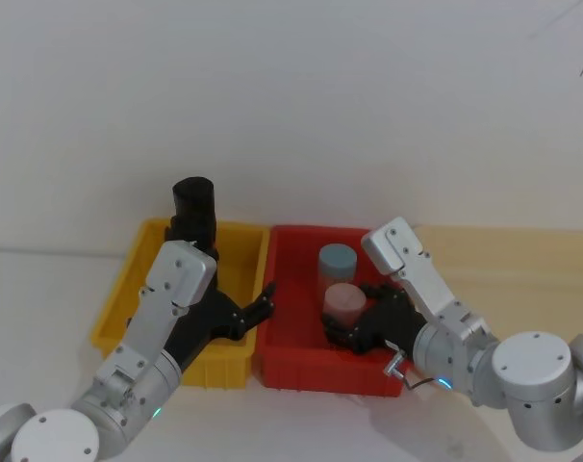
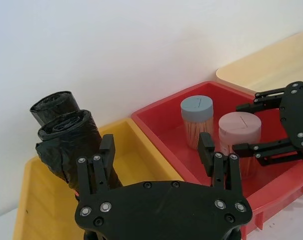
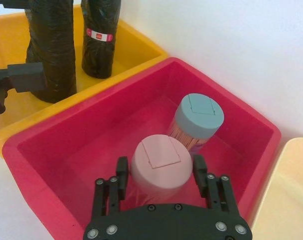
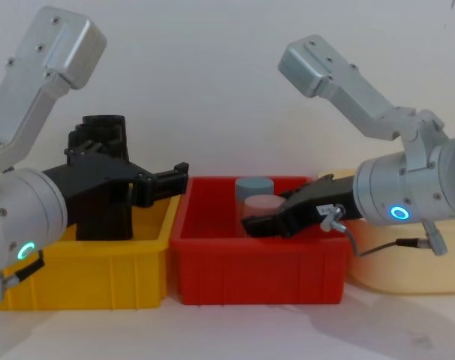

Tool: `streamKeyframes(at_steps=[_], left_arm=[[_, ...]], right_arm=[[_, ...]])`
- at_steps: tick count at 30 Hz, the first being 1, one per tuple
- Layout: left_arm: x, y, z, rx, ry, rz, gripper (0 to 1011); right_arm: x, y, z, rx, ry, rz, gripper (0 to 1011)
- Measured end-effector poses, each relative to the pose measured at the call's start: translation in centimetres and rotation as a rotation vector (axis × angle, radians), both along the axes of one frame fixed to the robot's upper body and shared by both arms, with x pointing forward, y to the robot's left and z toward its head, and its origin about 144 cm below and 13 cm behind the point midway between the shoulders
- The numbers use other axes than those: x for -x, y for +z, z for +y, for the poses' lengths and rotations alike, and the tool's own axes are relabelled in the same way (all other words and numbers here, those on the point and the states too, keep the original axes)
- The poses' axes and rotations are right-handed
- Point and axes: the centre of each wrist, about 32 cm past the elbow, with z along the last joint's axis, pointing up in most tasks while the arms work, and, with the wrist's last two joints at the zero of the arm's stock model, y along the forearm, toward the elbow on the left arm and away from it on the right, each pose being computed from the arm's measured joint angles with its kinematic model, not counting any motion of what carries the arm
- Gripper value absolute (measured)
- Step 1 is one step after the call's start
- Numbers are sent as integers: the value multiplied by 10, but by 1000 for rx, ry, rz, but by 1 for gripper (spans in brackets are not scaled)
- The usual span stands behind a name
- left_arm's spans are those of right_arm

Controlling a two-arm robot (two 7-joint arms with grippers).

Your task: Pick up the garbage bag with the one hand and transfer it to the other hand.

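Left gripper (image 2: 156, 145) (green-ring arm): fingers spread, holding nothing. It sits low over the yellow plastic bin (image 2: 34, 210), tips pointing toward the divider with the red plastic bin (image 3: 226, 100).

Target is the plain black wrinkled plastic garbage bag (image 3: 51, 45), a cylinder roll. It stands upright at the yellow bin's far end, long axis vertical.

Key relation: the roll is outside the jaw gap, on the outer side of one finger, to the robot's left of the tips. Can't tell if that finger touches it.

My read: the gripper must back off and swing left to get the roll between the fingers, then close horizontally across the vertical axis. Left arm is much nearer.

Tight spots: the black roll with a red-and-white sticker (image 3: 101, 35) stands just beside the target, white wall close behind, bin rim below. Open room is upward.

Right gripper (image 3: 160, 167) (blue-ring arm): fingers apart, one either side of the pink-lidded clear jar (image 3: 159, 150) in the red bin. The blue-lidded jar (image 3: 199, 115) is just beyond.
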Motion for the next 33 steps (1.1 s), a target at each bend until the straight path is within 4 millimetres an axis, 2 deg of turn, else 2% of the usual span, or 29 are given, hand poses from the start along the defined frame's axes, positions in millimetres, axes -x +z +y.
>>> streamKeyframes(at_steps=[2,4,22,33], left_arm=[[0,0,0,0,0,0,1001],[0,0,0,0,0,0,1001],[0,0,0,0,0,0,1001],[0,0,0,0,0,0,1001]], right_arm=[[0,0,0,0,0,1,740],[0,0,0,0,1,1,710],[2,2,-2,-16,1,-13,710],[8,40,-18,-114,-37,-130,710]])
